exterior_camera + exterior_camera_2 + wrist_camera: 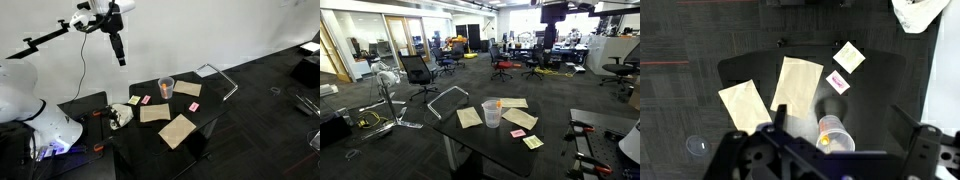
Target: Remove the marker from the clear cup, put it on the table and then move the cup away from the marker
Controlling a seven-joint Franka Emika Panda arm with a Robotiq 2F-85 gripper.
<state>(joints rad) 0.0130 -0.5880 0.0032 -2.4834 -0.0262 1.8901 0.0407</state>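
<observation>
The clear cup [166, 88] stands upright near the middle of the black table [205, 122]. It also shows in the other exterior view [492, 114] and the wrist view [834, 134]. The orange-red marker [823, 143] stands inside the cup, and its orange tint shows through the wall [496, 104]. My gripper [121, 57] hangs high above the table, well clear of the cup. It shows at the top of an exterior view [552, 30]. In the wrist view its fingers [842, 118] are spread open and empty, with the cup far below between them.
Three tan cardboard pieces [153, 113] [178, 130] [188, 89] lie flat around the cup. Small pink squares [146, 100] [193, 106] lie beside them. A metal frame [225, 80] rises from the far edge of the table. Office chairs [418, 70] stand further off.
</observation>
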